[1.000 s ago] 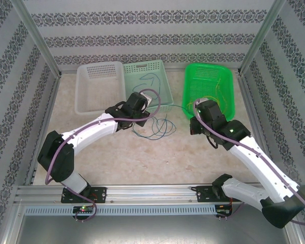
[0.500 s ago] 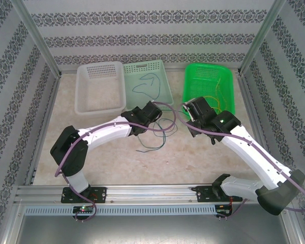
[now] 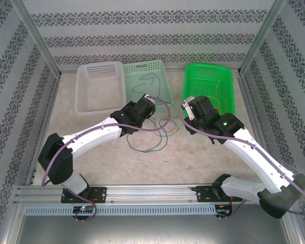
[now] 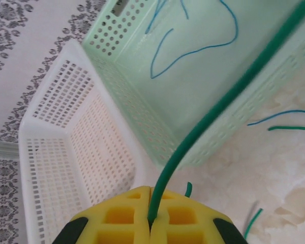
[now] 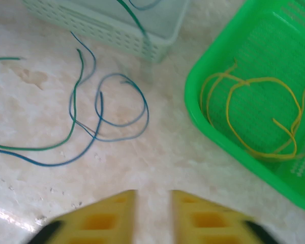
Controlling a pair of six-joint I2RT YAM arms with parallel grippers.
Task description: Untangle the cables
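left gripper (image 4: 151,227): yellow foam pads pressed together, pinching a thin green cable (image 4: 213,107) between them; in the top view it sits (image 3: 142,108) at the near edge of the mint basket
green cable: rises from the closed pads and runs slantwise across the mint basket's near wall toward the upper right of the left wrist view; in the right wrist view another stretch of it (image 5: 74,109) lies curled on the table
right gripper (image 5: 153,203): yellow pads stand apart with a clear gap, nothing between them; it hovers over bare table, and in the top view it is (image 3: 188,105) just beside the near left corner of the green basket
blue cables (image 5: 147,114): thin strands lying in loose overlapping loops on the table, crossing the green stretch, between the two grippers (image 3: 153,144)
blue cable in basket (image 4: 193,51): one thin curling strand on the floor of the mint basket, apart from the loops on the table
yellow cable (image 5: 267,79): thin wire coiled in loose loops on the floor of the green basket, also seen from above (image 3: 217,99)
mint basket (image 4: 134,104): pale green perforated plastic tray, middle of the three (image 3: 147,66)
white basket (image 4: 56,152): perforated plastic tray touching the mint basket's left side (image 3: 99,68)
green basket (image 5: 208,56): bright green perforated plastic tray, set apart to the right (image 3: 209,66)
table (image 5: 168,162): beige marbled surface under the loose loops
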